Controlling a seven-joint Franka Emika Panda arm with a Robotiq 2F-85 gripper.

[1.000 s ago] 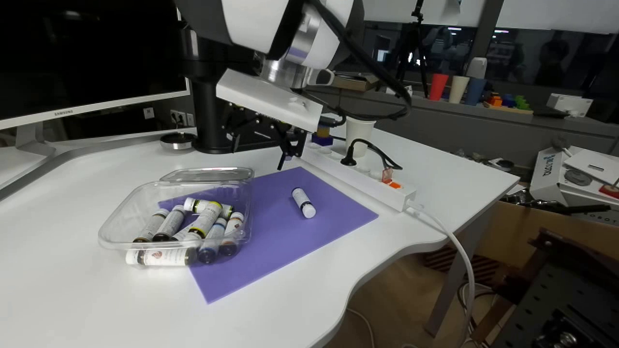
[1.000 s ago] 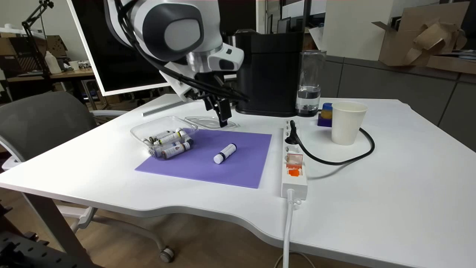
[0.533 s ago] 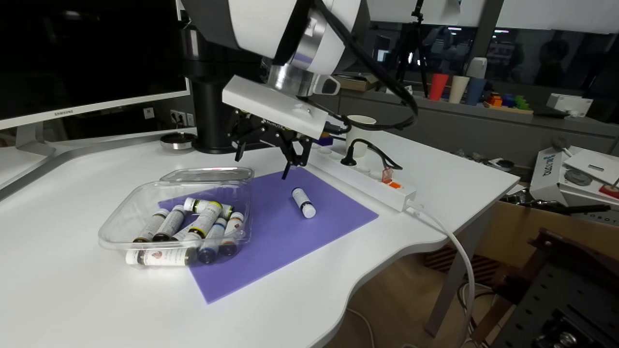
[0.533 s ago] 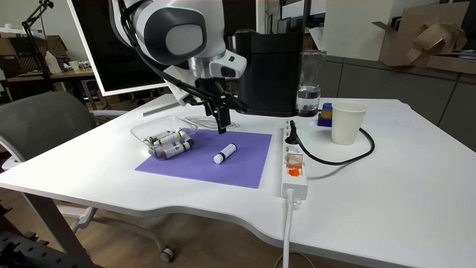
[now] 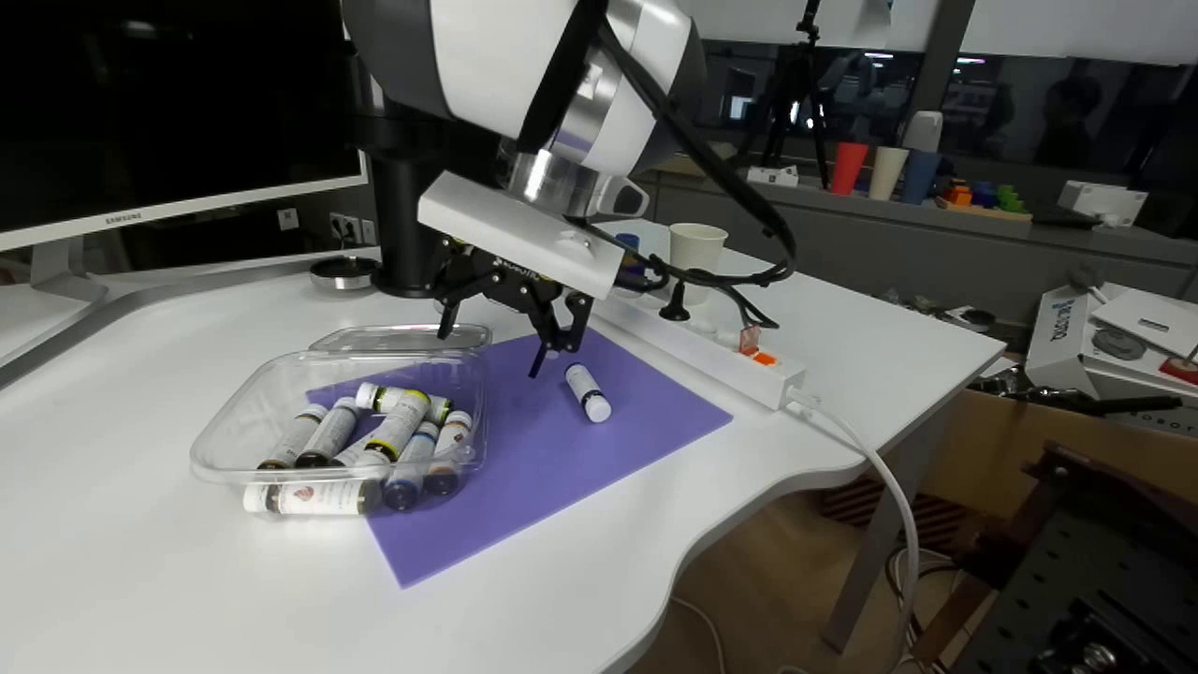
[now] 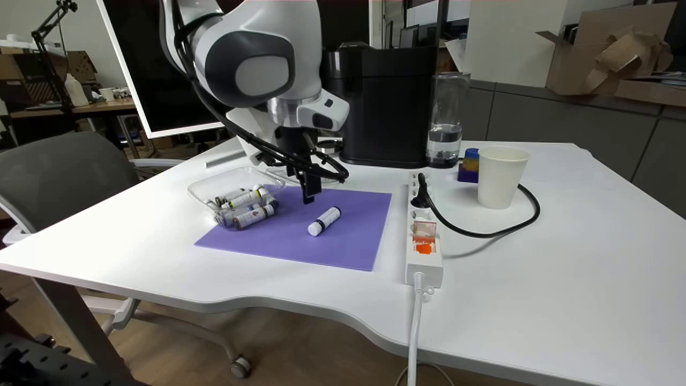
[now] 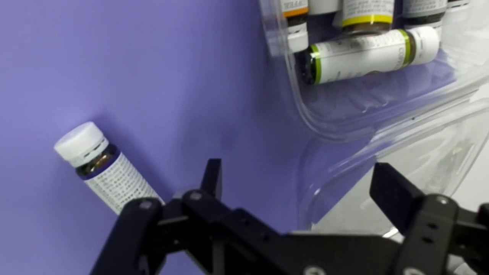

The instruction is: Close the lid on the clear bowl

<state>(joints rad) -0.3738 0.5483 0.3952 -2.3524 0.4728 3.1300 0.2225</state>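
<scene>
A white table (image 5: 140, 580) stretches below a big dark screen (image 5: 168, 103), and a purple mat (image 5: 538, 459) lies on it. Over the mat hangs my claw (image 7: 297, 170), spread wide with nothing in its grasp. The clear bowl (image 5: 251, 412) stands partly on the mat; its lid (image 5: 402, 338), joined along one edge, lies folded back beside it. In the wrist view one finger (image 7: 397, 198) shows over the lid, the other over the mat. I judge the step to be reaching the loose bottle on the mat, the lid's closing not yet begun. Later I should move to the lid's free edge, slip one finger beneath, pinch lightly as the thin plastic may flex, swing it over in an arc, then press along the rim, lest the bowl slide. A white cup (image 6: 502, 177) stands well apart from the bowl. Small bottles (image 5: 402, 426) are heaped inside; any poking above the rim, which I cannot tell, could stop the lid seating. Last, a loose bottle (image 5: 588, 393) lies on the mat near my claw; a low sweep might roll it, so I should go gently.
</scene>
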